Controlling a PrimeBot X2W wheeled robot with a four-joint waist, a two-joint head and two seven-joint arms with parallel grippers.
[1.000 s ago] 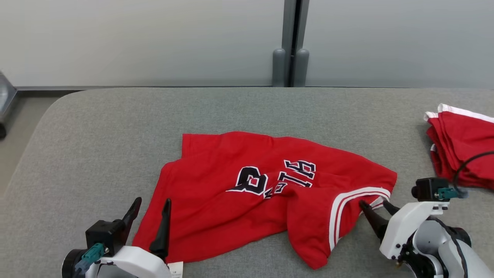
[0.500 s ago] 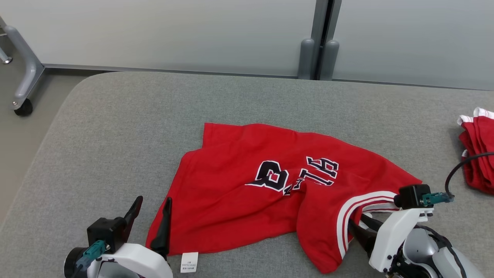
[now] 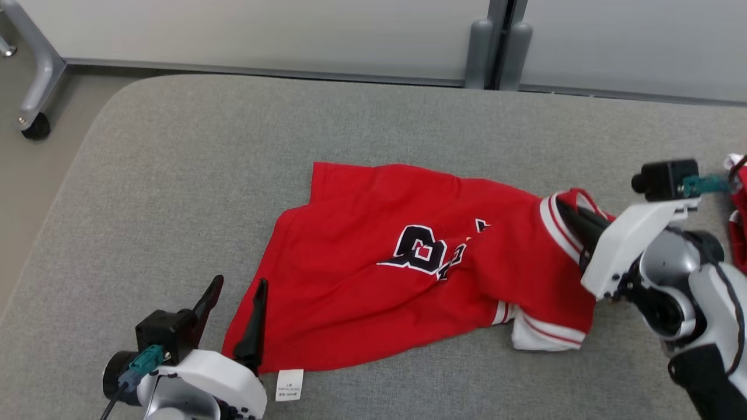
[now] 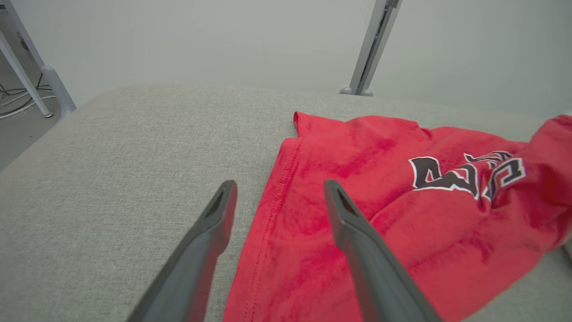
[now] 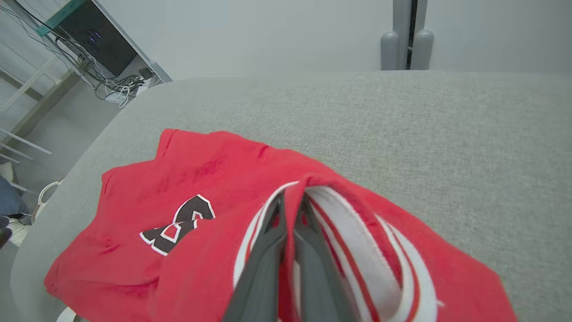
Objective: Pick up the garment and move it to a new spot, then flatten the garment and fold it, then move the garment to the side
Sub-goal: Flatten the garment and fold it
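We see the red garment (image 3: 373,291) lying rumpled in the middle of the grey padded table (image 3: 175,175), with dark letters outlined in white facing up. Most of the cloth rests on the surface. Its right end is gathered into a raised peak.

At that peak the right gripper (image 3: 563,204) is clenched on the garment. In the right wrist view its two dark fingers (image 5: 268,250) press close together, and the white-and-red striped trim (image 5: 357,241) is pinched between them and draped around both sides. Another piece of striped hem (image 3: 545,335) lies flat on the table at the near right of the garment.

The left gripper (image 3: 240,282) sits at the near left, released and spread wide, grasping nothing. In the left wrist view the garment's stitched left edge runs between its fingers, so one finger is over bare table and the other over red cloth. We cannot tell whether either finger touches the fabric. A small white label (image 3: 290,385) lies on the table at the garment's near left corner, just beside this gripper's pale body.

At the far right, past the right arm, we see the edge of a second red cloth (image 3: 740,204). Beyond the table's far edge stand two grey posts (image 3: 496,52), and at the far left there is a caster wheel (image 3: 36,125) on the floor.
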